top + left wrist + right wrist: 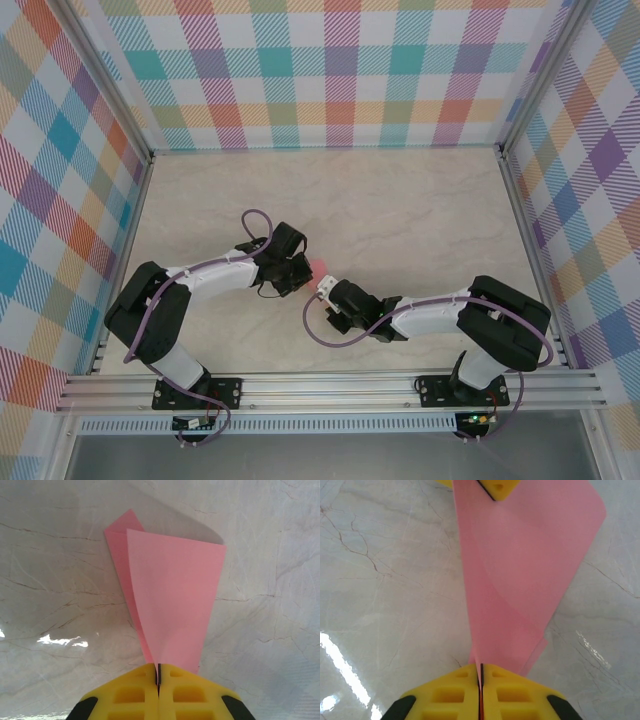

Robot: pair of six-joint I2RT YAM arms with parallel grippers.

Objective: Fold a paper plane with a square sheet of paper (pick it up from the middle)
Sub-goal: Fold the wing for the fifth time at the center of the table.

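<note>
The salmon-pink sheet of paper (170, 605) is folded over into a tapering double layer and hangs above the marble table between my two grippers. My left gripper (158, 672) is shut on its narrow end, with the paper fanning out away from the yellow fingers. My right gripper (481, 672) is shut on another edge of the same paper (520, 570), and the left gripper's yellow fingertip (497, 487) shows at the far end. From above, the left gripper (300, 270) and right gripper (325, 288) meet at the pink paper (318, 266) near the table's middle. A paper plane is out of view.
The pale marble table (400, 200) is bounded by checked walls (340, 70) at the back and both sides. An aluminium rail (330, 385) carrying both arm bases runs along the near edge.
</note>
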